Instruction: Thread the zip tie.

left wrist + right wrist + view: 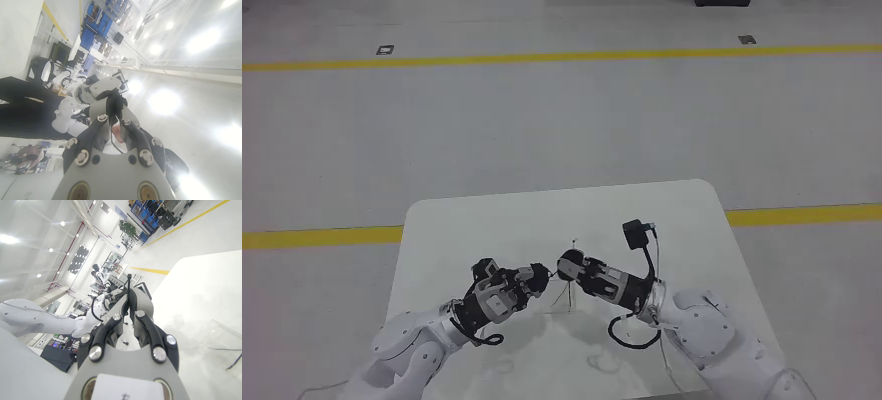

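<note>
**Fig.** Both arms met low in the centre of the top view, above the near half of the white table (pixel 662 210). The right gripper (pixel 129 297) was closed on the black zip tie (pixel 129 283). In the right wrist view the strap stood pinched between its ridged inner faces, with the square head clear of the fingertips in the upper middle of the frame. I judged that this grip left the head's slot exposed and steady, a fixed target rather than a dangling one.

The left gripper (pixel 113 108) faced it, the two sets of fingertips just beside each other. Its fingers were drawn close together. In the left wrist view a thin dark length of strap curved back between them toward the palm, at the lower centre of the frame, so I read it as closed on the tail end.

In the top view the thin lines below the meeting point were the edges of the clear tray and dark ties lying in it. Whether the tip had entered the slot I could not tell. Holding the work above the table gave the loop room to hang free.

A clear tray (pixel 217 330) lay on the table at the right edge of the right wrist view, below the grippers.
</note>
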